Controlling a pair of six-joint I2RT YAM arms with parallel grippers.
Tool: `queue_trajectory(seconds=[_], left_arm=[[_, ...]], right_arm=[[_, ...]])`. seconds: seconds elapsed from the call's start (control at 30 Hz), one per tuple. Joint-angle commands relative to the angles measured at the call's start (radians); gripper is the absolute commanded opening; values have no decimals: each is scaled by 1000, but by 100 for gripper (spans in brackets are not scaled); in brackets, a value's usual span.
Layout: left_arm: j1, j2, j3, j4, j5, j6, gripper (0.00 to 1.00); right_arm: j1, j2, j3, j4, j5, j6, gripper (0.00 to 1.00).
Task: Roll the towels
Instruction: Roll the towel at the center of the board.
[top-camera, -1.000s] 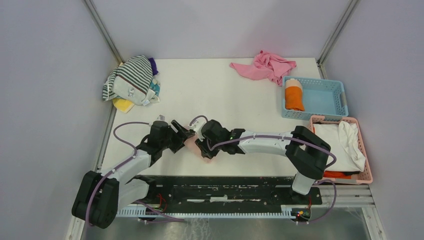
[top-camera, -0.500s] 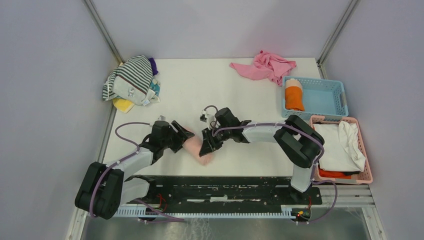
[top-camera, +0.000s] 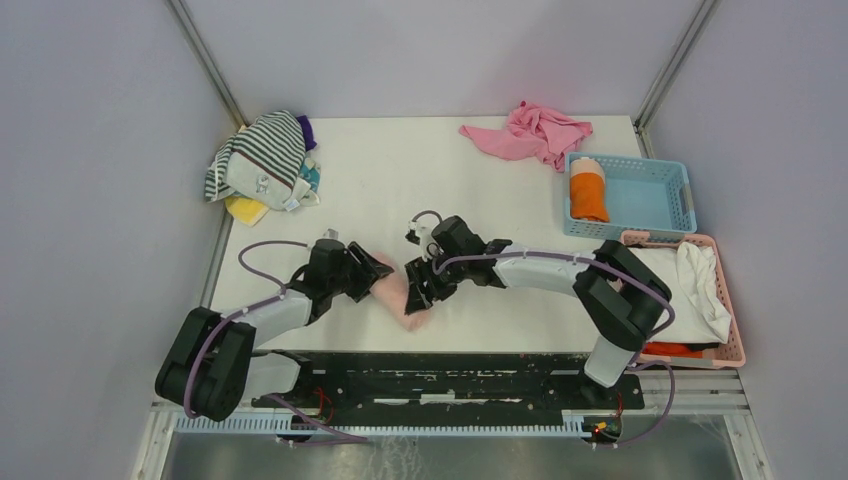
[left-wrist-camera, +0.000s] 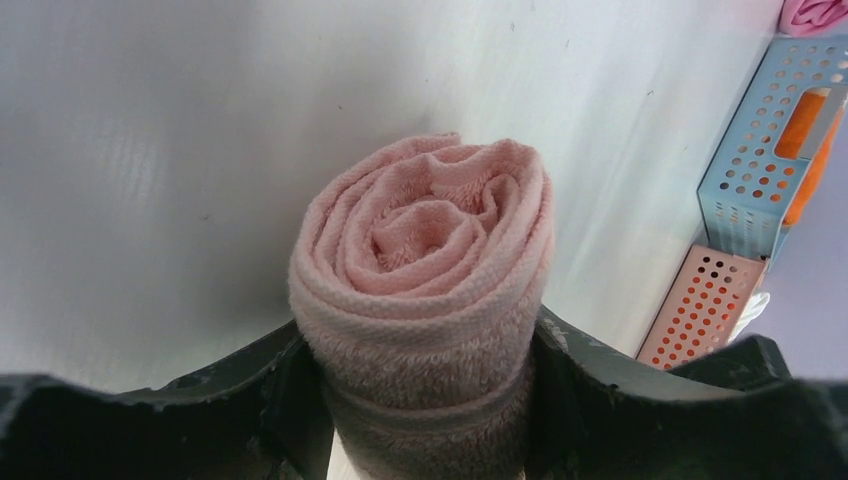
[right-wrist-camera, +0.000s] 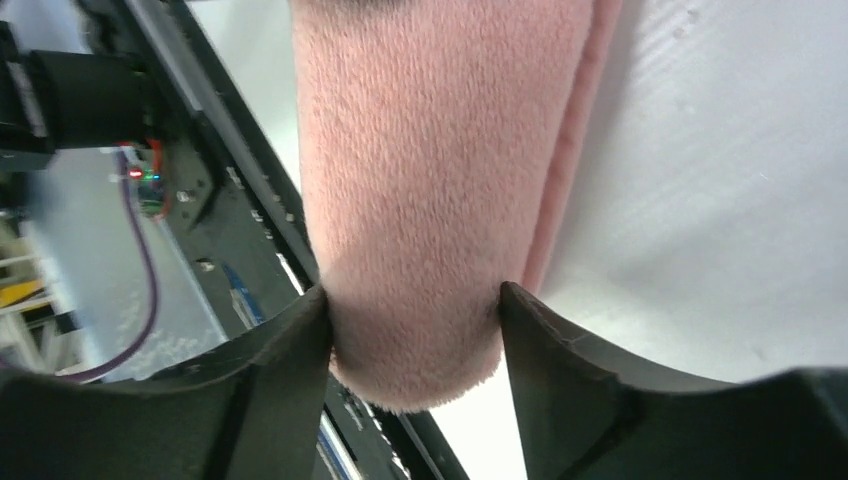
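**Pale pink towel rolled, and I am shifting the hold from my right jaws to my left.**

Top view: the pale pink towel (top-camera: 395, 290) is lying as a roll on the surface (top-camera: 480, 190) near the front edge, showing more between my arms than a second ago. Left wrist: my left jaws, having narrowed, are clamping the roll's sides, its spiral end facing the camera. Right wrist: my right jaws are widening around the other end; I cannot tell whether they are gripping. I am judging this roll finished.
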Motion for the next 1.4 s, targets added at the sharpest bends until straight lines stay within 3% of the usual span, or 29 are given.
queue_trajectory(seconds=[0.0,0.17,0.33,0.7,1.17,1.37], left_arm=[[-16,44,-12,-121,-58,77,58],[-37,52,-3,-128,-68,72,58],[-48,60,5,-128,-70,70,58],[-62,77,10,-114,-70,55,59],[-110,180,-19,22,-24,-10,61],[-109,215,-10,66,10,-29,65]], right_arm=[[73,-115,70,-286,303,-137,71],[212,-140,205,-411,606,-246,82],[292,-64,321,-431,738,-313,88],[331,137,420,-389,799,-308,89],[304,296,381,-339,748,-245,75],[287,290,317,-346,734,-216,59]])
